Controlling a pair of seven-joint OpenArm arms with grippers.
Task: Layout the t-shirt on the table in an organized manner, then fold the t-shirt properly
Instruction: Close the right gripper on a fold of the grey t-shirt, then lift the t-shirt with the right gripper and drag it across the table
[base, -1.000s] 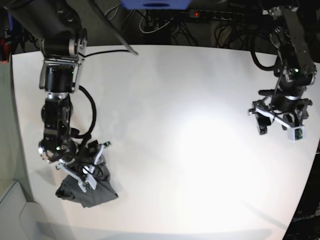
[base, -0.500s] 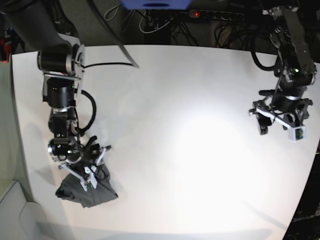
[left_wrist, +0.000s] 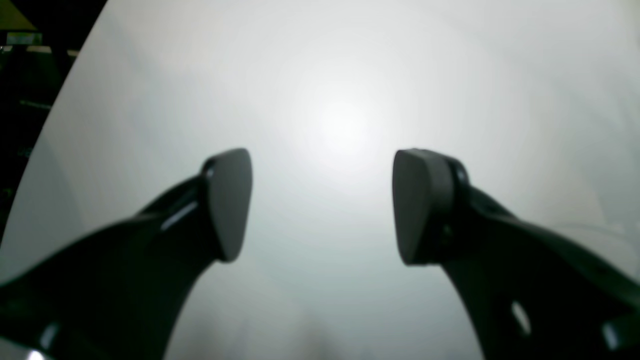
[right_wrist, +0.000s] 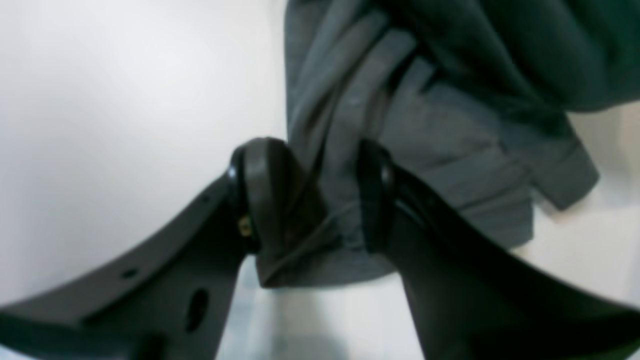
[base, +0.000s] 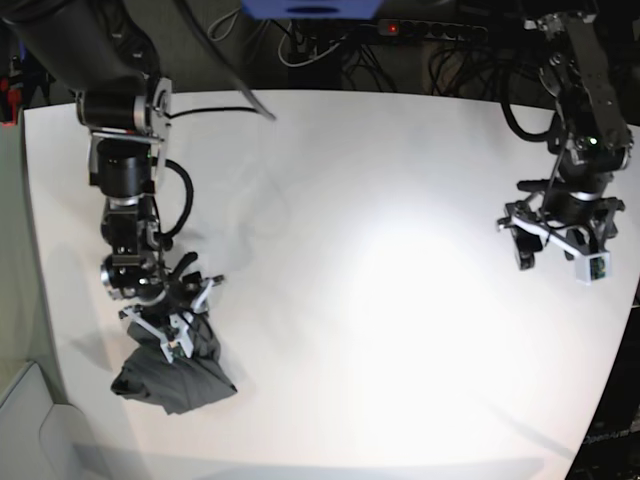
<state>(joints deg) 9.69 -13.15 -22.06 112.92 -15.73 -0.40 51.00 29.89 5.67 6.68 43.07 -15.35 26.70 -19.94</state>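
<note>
The t-shirt (base: 180, 380) lies as a crumpled dark grey heap near the front left of the white table (base: 350, 250). My right gripper (base: 178, 335) stands at the heap's upper edge. In the right wrist view its two fingers have a fold of the t-shirt (right_wrist: 450, 150) between them, but the right gripper (right_wrist: 315, 165) is still part open. The rest of the cloth spreads beyond the fingers in folds. My left gripper (base: 557, 265) hovers far off at the table's right side. Seen from the left wrist, the left gripper (left_wrist: 322, 200) is open over bare table (left_wrist: 340, 75).
A power strip with a red light (base: 430, 30) and loose cables lie in the dark beyond the far edge. A blue object (base: 310, 8) hangs at the top. The table's curved edge (base: 610, 390) runs close behind my left arm.
My right arm has swung its upper links and the right gripper has shifted slightly toward the far side and turned, still at the heap's top. The heap stays bunched. My left arm has not moved.
</note>
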